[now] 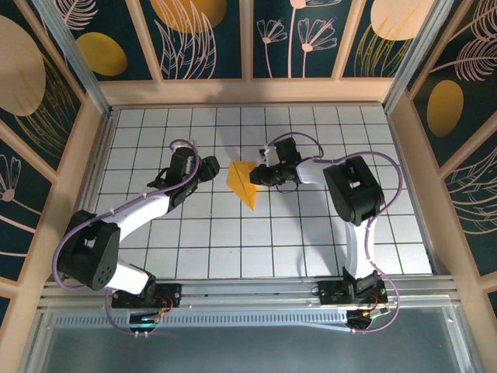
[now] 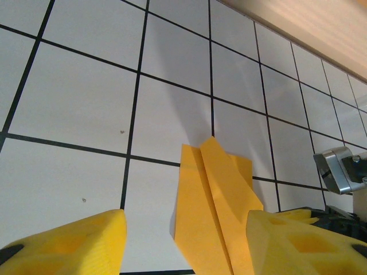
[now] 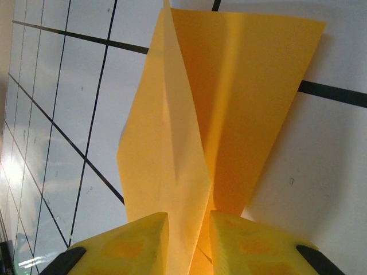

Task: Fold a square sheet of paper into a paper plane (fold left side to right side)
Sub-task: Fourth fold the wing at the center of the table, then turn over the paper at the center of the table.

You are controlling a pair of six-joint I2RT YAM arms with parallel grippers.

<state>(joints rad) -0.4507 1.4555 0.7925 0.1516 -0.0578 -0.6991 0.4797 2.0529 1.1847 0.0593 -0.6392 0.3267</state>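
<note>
Orange-yellow paper folded into a pointed dart, the paper plane point(image 1: 242, 183) lies near the middle of your white gridded worktop point(image 1: 311, 233), between the two claws. Your right claw point(image 3: 188, 229) is almost closed and pinches the plane's raised centre fold. Your left claw point(image 2: 183, 223) stands open with nothing in its grip. It hovers well above the worktop, to the left of the plane, and does not touch the paper.
</note>
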